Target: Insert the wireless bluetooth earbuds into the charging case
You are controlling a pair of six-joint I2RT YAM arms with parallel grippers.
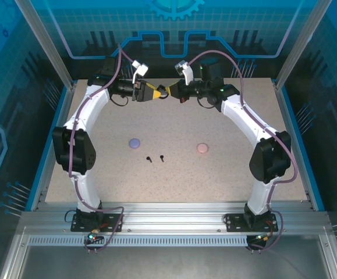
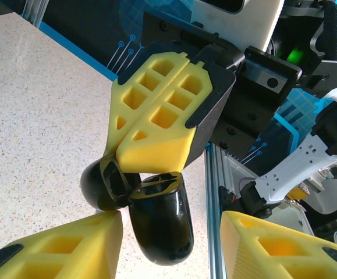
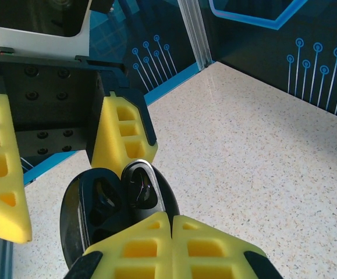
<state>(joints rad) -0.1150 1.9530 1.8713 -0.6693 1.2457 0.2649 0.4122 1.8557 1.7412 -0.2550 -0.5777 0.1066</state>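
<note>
Up over the far middle of the table, my 2 claws meet nose to nose at the black charging case, which hangs open like a clam with its 2 halves splayed. My right claw is pinched fully closed, its tips on the edge of the case as far as I can see. My left claw stands partly spread about the case, 1 pad touching the shell and the other just clear of it, so I judge it is not clamping. What the next move turns on is the black earbuds. The 2 of them lie side by side on the table, well back toward my bases, between the purple case and the pink case. They sit a little left of centre, so my left arm looks the nearer. Their stems are too small for me to read the long axis.
</note>
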